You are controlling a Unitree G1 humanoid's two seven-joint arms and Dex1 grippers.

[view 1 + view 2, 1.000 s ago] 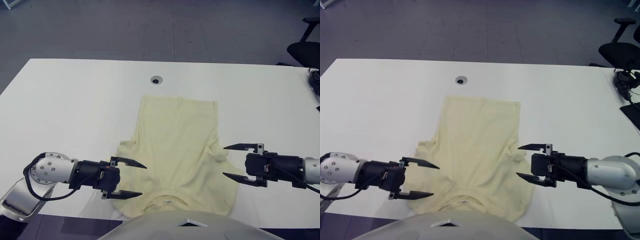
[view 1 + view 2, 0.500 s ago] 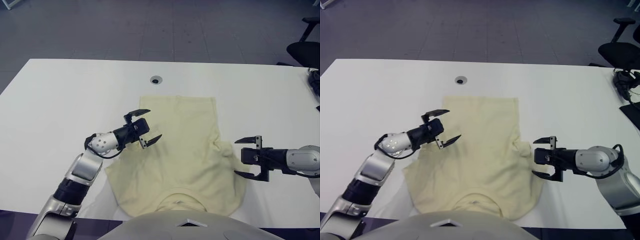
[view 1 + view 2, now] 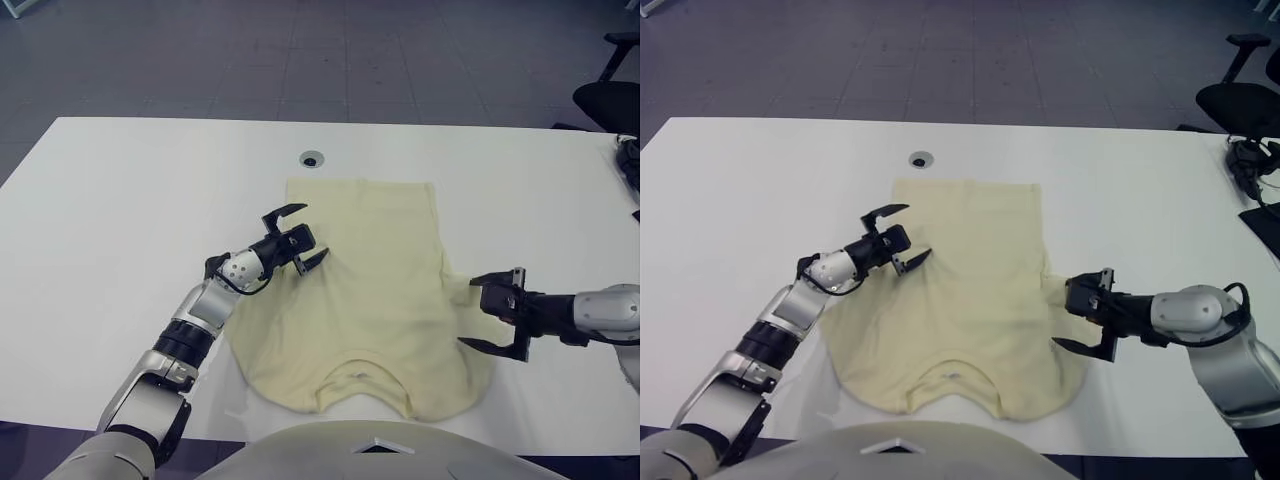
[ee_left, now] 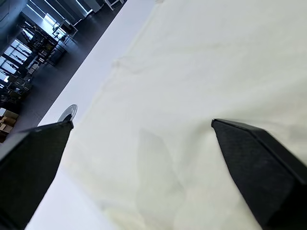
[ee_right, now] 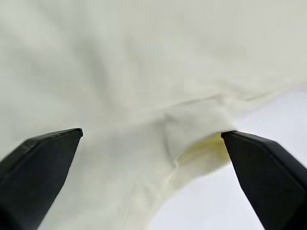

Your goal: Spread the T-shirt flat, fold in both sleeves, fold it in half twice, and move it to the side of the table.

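Across the surface [image 3: 120,200], your T-shirt [image 3: 360,290] lies nearly flat, sleeve [image 3: 455,290] bunched at 3 o'clock, both jaws open and empty; the halving folds look undone.

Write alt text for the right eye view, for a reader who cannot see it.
A pale yellow T-shirt lies on a white table, collar toward the robot, with the sleeve on the robot's right bunched up. The open left hand is over the shirt's left edge, and the open right hand is at the bunched sleeve.
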